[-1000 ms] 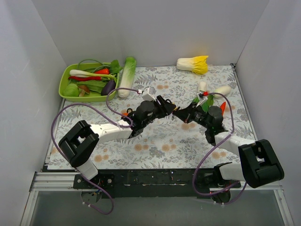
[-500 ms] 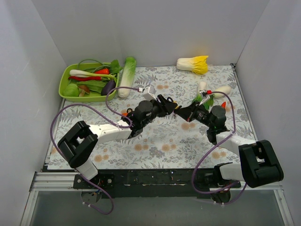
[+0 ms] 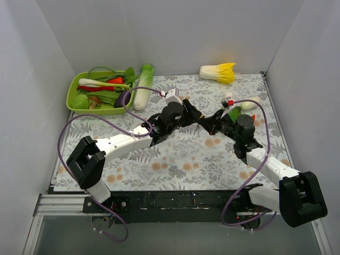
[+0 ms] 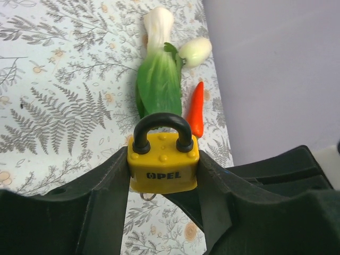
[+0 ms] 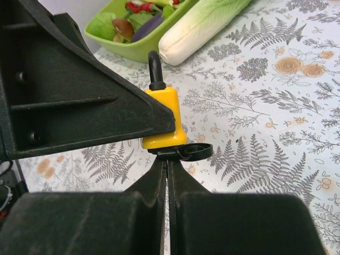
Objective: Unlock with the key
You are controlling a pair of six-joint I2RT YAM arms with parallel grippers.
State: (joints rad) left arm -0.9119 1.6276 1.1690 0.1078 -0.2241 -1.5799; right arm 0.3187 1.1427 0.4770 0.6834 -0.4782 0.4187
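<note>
Table (image 3: 175, 159): fern-print cloth, walled on three sides. Landmark is the green tray (image 3: 98, 111), at the far left corner and heaped with vegetables.

Long cabbage (image 3: 142, 87): lies on the cloth just beside the tray's right edge, touching or nearly touching it.

Yellow-tipped cabbage (image 3: 220, 73): well to the right of the tray, by the back wall.

Bok choy (image 4: 158, 87): far right of the tray, flat on the cloth. Red chilli (image 4: 195, 109) is next to it, on the side away from the tray.

Left gripper (image 4: 163, 178): reaches right of the tray and is raised off the cloth. Fingers are clamped on the two flanks of the padlock (image 4: 163, 159).

Padlock: yellow body, held upright in the air, right of the tray and a little nearer the arm bases. Black shackle (image 4: 161, 121) has both legs seated in the body.

Right gripper (image 5: 167, 166): comes in from the side away from the tray and meets the padlock from below. Fingers are pressed almost together, pinching the key (image 5: 183, 153).

Key: black head sits right against the padlock's underside. Blade is hidden.
</note>
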